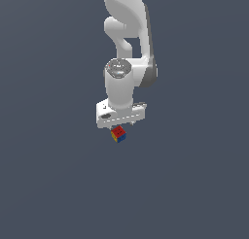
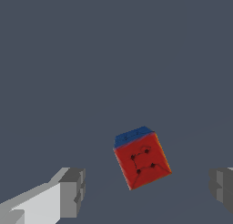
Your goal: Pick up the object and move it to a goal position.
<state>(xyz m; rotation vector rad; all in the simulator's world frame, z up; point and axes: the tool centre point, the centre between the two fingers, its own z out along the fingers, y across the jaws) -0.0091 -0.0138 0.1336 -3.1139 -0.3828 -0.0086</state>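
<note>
Pincer [image 2: 148, 191] gapes above cube [image 2: 142, 160].

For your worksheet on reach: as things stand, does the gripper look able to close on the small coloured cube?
Not yet. The gripper is open, with the cube lying below its fingers and nothing else near it, though it sits tilted to them.

A plain dark grey-blue surface [image 1: 53, 175] fills the whole background

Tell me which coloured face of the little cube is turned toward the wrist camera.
The red face of the cube, marked with dark dots. The blue face shows only as a narrow strip beside it, and the yellow face appears only in the exterior view.
</note>
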